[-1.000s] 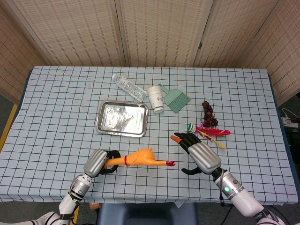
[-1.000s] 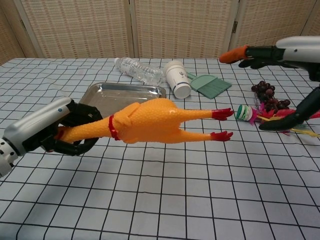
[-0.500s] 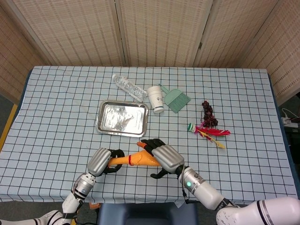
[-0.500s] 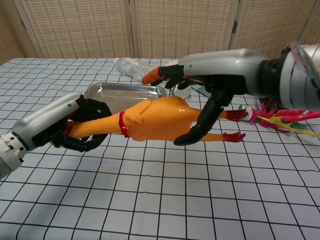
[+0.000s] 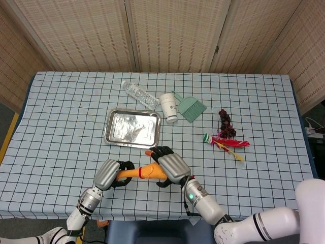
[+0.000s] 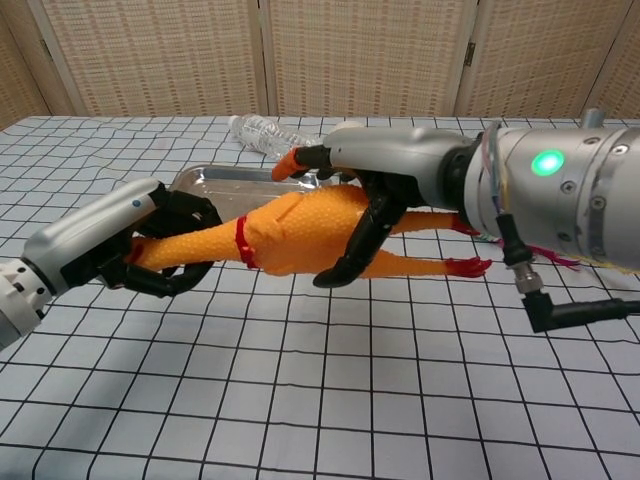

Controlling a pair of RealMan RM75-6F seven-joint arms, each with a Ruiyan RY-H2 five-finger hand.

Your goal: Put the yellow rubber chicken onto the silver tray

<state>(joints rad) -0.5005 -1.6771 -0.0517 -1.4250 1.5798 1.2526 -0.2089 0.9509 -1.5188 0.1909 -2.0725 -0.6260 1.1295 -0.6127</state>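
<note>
Left hand [image 6: 150, 245] has its fingers wrapped round the neck end of the yellow rubber chicken [image 6: 300, 235] and holds it clear of the table [image 5: 61, 127]. Right hand [image 6: 375, 190] arches over the chicken's body with dark fingers curling down its near side; contact looks likely, but a firm grasp cannot be confirmed. The chicken hangs level, just on the near side of the silver tray [image 5: 133, 128], legs pointing to the tray's right.

Judgement: the step in hand is a two-handed carry or handover. Both hands should travel together, keeping the body level and lifting above the tray's raised rim before lowering. The soft body may sag or spring if one hand lets go early.

Clearance: the tray's interior is bare. A white cup [image 5: 169, 107], water bottle [image 5: 140, 93] and green dustpan [image 5: 192, 109] crowd its far right corner; approach from the near side is open.
</note>
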